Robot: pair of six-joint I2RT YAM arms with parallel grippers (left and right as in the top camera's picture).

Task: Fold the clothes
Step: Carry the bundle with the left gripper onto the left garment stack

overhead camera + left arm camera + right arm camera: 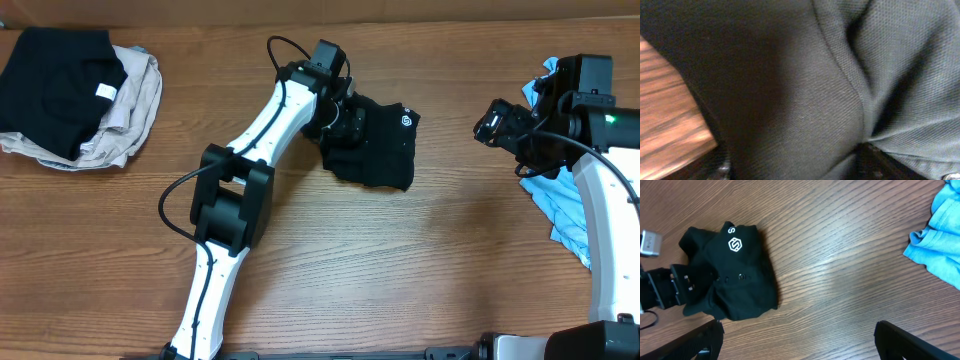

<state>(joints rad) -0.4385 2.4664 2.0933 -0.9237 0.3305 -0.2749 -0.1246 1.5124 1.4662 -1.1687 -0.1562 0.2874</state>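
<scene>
Black garment [378,150] touches left gripper [338,122] at its left edge, extends rightward (pinching or not: cannot tell). Right gripper [797,335] spread, empty, well apart; only 1 arm near: left.

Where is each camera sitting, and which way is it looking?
Overhead: above the table, facing straight down; it shows the left arm, the right arm, the black garment, a clothes pile and a light-blue garment.
Left wrist: on the left arm, pressed right up to black fabric; its dark fingers peek in below.
Right wrist: on the right arm, looking down across the table at the black garment; its fingers show wide apart at the bottom edge.
Shared: overhead and right wrist both see the white logo and the light-blue garment.
</scene>
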